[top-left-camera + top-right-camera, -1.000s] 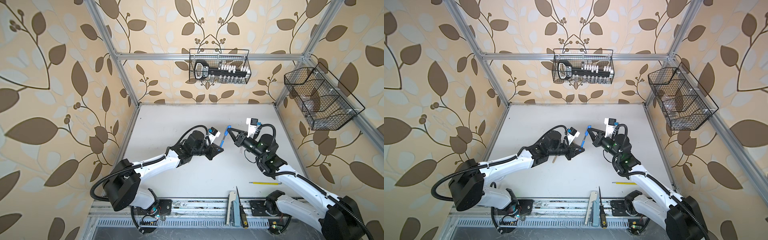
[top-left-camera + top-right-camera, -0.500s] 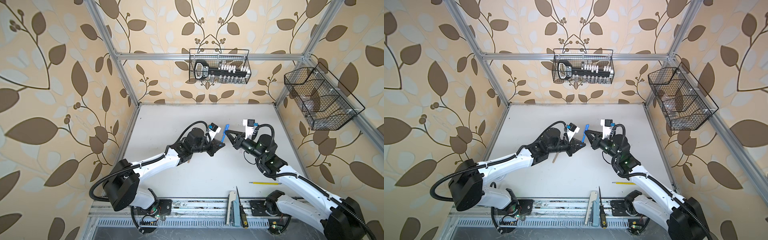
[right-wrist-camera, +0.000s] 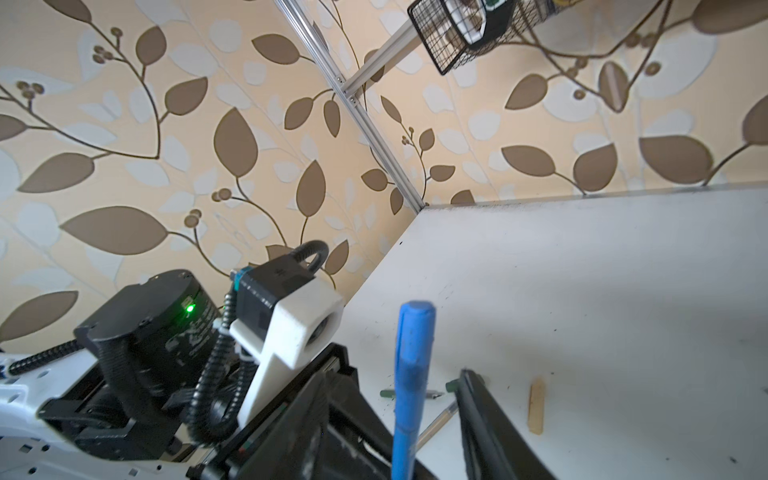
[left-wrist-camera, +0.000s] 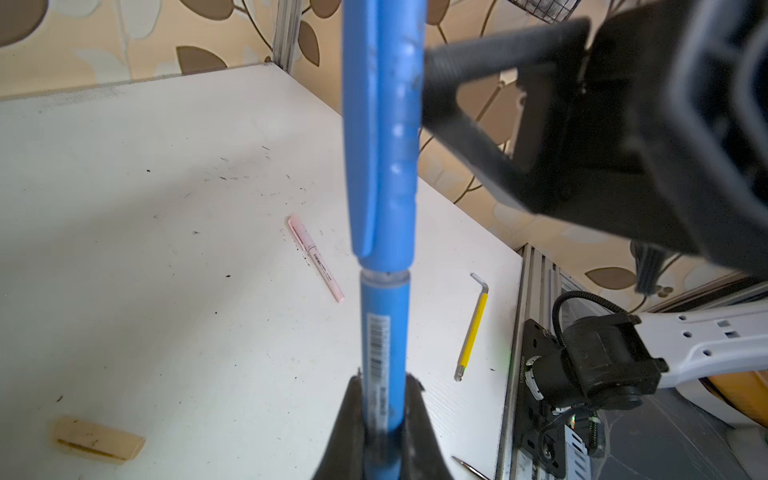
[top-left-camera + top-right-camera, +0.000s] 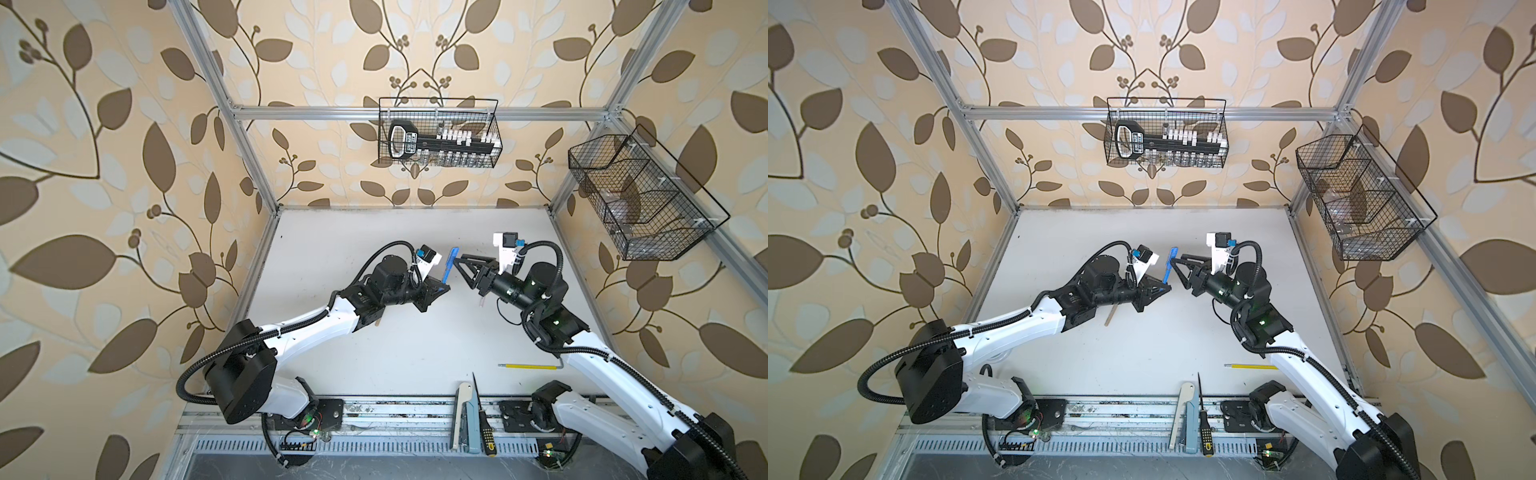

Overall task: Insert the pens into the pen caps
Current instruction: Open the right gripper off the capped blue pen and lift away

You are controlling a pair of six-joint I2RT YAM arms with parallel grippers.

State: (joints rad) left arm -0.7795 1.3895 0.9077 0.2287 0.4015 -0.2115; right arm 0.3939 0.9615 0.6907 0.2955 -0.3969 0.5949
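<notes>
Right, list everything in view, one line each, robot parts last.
table: one, white, fills the cell floor.
blue pen: one, blue, held above mid-table.
blue cap: one, blue, fitted on the blue pen.
pink pen: one, pale pink, lying on the table.
tan pen: one, tan, on the table, left of centre.
green pieces: two showing, dark green, on the table; pen or cap unclear.
yellow rod: one, yellow, table's front right.
screwdriver: one, black-yellow, on the front rail.
grey tool: one, grey-white, beside the screwdriver.
wire baskets: two, black, back wall and right wall.
left gripper: one, black, shut on the blue pen.
right gripper: one, black, open either side of the blue cap.
</notes>
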